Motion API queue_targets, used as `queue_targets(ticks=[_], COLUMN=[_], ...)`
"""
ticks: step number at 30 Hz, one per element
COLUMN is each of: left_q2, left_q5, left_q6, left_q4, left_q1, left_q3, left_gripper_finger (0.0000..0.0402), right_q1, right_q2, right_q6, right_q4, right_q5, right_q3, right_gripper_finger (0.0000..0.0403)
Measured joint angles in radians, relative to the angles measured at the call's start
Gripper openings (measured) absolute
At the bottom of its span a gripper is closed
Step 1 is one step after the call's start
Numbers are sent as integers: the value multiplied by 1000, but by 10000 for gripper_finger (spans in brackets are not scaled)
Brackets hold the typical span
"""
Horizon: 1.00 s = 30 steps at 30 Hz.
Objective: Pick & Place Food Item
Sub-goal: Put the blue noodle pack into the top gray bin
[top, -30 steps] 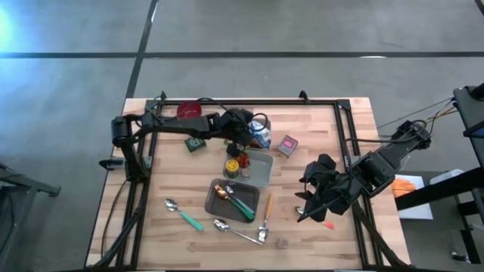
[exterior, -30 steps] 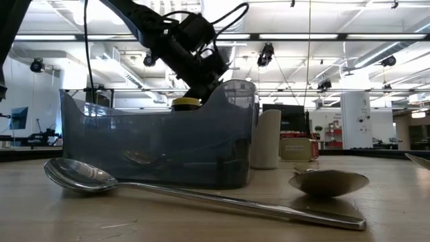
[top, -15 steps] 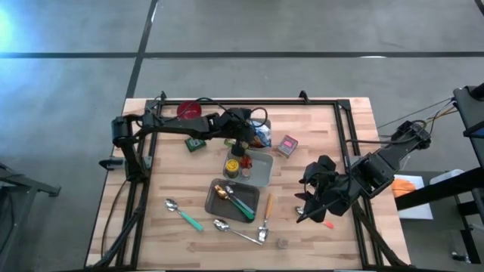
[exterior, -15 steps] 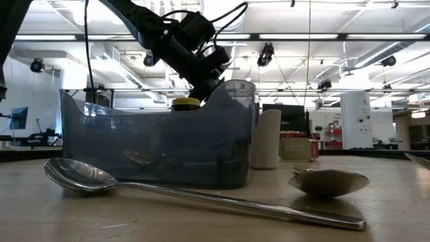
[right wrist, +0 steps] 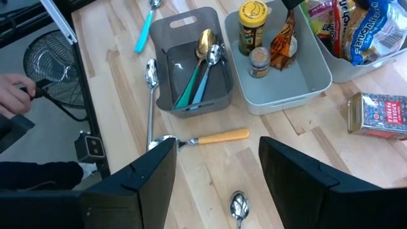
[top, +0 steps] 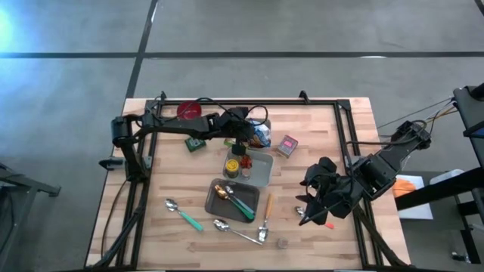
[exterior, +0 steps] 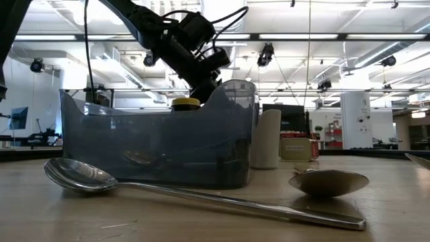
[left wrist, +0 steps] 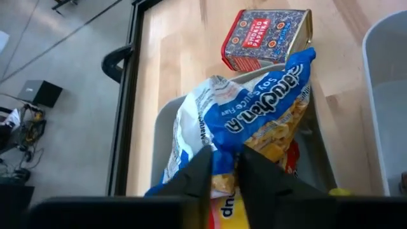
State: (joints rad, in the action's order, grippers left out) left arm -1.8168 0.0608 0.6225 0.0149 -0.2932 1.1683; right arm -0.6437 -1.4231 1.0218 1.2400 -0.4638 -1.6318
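Left gripper (left wrist: 222,168) hovers over blue-and-white noodle packet (left wrist: 254,121), fingers nearly together above lower edge of bag. Packet sits in grey bin (left wrist: 166,133) at far-middle of table (top: 325,128), gripper (top: 243,136) directly above it. Red patterned tin (left wrist: 267,39) lies just beyond bin on wood. Second grey bin (right wrist: 299,86) beside it holds yellow-lidded jar (right wrist: 252,18) and smaller spice jar (right wrist: 259,62). Cutlery tray (right wrist: 191,76) holds 2 spoons. Right gripper (top: 316,198) hovers near right table edge, fingers spread, nothing between them.
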Motion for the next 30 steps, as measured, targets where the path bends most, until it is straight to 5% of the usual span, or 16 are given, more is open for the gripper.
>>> queue_targets(ticks=[9, 18, 24, 28, 30], left_q2=[18, 113, 139, 118, 106], left_q5=[91, 125, -200, -222, -201], left_q6=[-38, -211, -444, -499, -519], left_q4=[8, 36, 82, 55, 38], left_q1=[1, 2, 23, 68, 83], left_q3=[19, 46, 52, 52, 52], left_gripper_finger=[195, 231, 157, 37, 13], right_q1=[0, 0, 0, 1, 1], right_q2=[0, 0, 0, 0, 0], right_q6=[0, -4, -9, -9, -8], right_q4=[0, 0, 0, -5, -7], right_q5=[0, -1, -10, -14, -16], right_q3=[0, 0, 0, 0, 0], right_gripper_finger=[221, 221, 221, 221, 221])
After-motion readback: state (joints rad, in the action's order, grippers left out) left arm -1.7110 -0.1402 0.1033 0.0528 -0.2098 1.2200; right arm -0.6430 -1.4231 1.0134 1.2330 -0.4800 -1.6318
